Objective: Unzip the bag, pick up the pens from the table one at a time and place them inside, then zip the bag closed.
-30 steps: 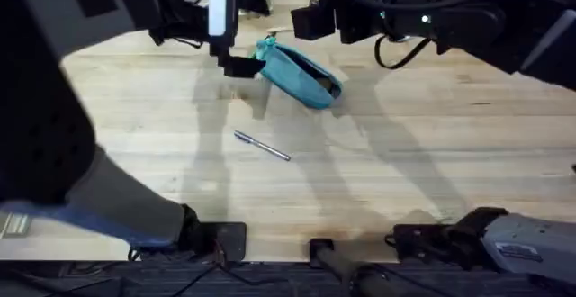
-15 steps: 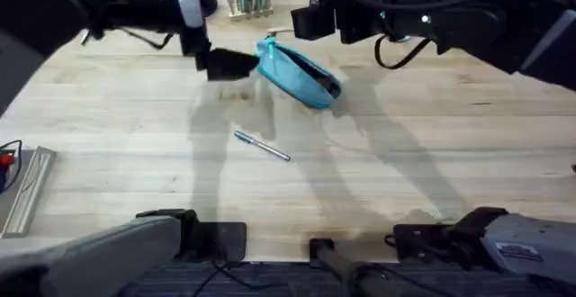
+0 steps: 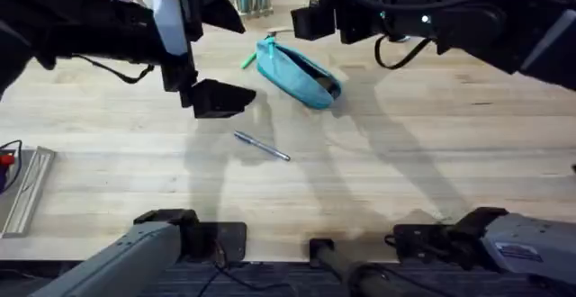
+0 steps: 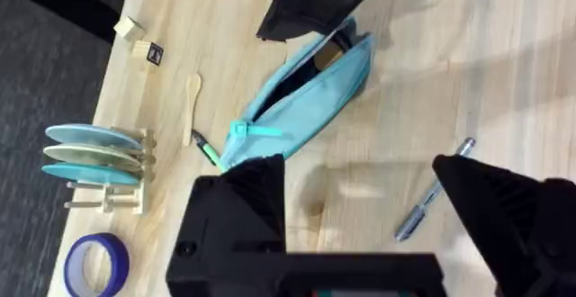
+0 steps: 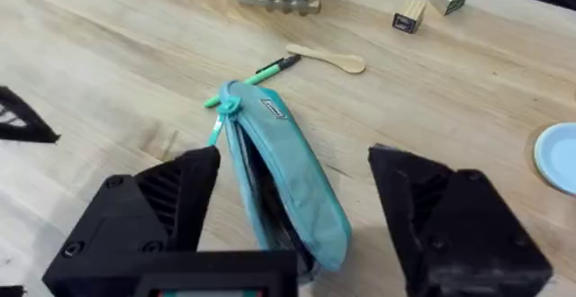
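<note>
My left gripper (image 4: 360,216) hangs above the table (image 3: 432,153) with its two black fingers spread wide and nothing between them, and I judge it sits there because the silver pen (image 3: 262,146) lies on the bare planks just beyond it, the one pen lying clear for a grasp. In my left wrist view that pen (image 4: 434,202) lies near one finger, slanted, its blue end away from the bag. My right gripper (image 5: 288,225) is also wide open and empty, its fingers standing either side of the near end of the bag (image 5: 283,184) without closing on it; I take that as a steadying stance, ready to pin the pouch while a pen goes in. The bag (image 3: 297,72) rests toward the far middle of the table, lying on a slant. It is a teal, long, soft fabric pouch, and its zipper looks at least partly undone: in the left wrist view a dark slit runs along its upper seam and gapes at the end beside the right gripper, with something brownish showing inside. A teal pull tab (image 4: 252,130) sticks out at the closed end. The green pen (image 5: 256,76) lies on the table just beside that end, touching or nearly touching the fabric, I cannot tell which. So neither pen is inside yet, as far as I can judge.
</note>
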`<move>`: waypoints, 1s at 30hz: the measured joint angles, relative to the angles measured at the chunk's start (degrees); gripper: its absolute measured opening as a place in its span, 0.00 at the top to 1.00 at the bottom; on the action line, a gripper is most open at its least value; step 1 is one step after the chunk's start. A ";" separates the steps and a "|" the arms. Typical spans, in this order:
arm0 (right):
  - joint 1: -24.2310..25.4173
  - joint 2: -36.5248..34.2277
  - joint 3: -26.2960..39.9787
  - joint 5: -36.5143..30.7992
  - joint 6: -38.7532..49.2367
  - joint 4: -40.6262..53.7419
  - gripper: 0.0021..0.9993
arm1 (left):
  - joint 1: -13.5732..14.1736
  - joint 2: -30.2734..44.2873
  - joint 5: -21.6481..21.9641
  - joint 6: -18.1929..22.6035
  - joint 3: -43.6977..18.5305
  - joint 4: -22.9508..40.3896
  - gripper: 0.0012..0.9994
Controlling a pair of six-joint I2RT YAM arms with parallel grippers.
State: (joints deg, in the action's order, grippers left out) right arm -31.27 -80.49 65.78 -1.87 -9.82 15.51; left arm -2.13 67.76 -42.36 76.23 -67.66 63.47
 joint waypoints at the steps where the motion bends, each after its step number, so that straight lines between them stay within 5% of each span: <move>1: 0.00 0.00 -0.01 0.00 0.00 0.00 0.00 | 0.00 -0.25 0.01 -0.02 0.00 0.03 0.01; 6: 0.00 0.00 0.00 0.00 0.02 0.00 0.00 | 0.00 -0.60 0.06 -0.74 0.00 -0.03 0.01; 16: 0.00 0.00 0.00 -0.02 0.00 0.00 0.00 | 0.00 -0.60 4.06 -10.48 0.00 -1.93 0.01; 30: 0.00 0.01 0.00 0.01 0.00 0.00 0.00 | 0.00 -0.60 4.23 -12.42 0.00 -1.93 0.01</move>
State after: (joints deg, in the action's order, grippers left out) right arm -31.27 -80.48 65.78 -1.86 -9.82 15.51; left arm -2.13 67.16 -38.13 63.81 -67.66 61.54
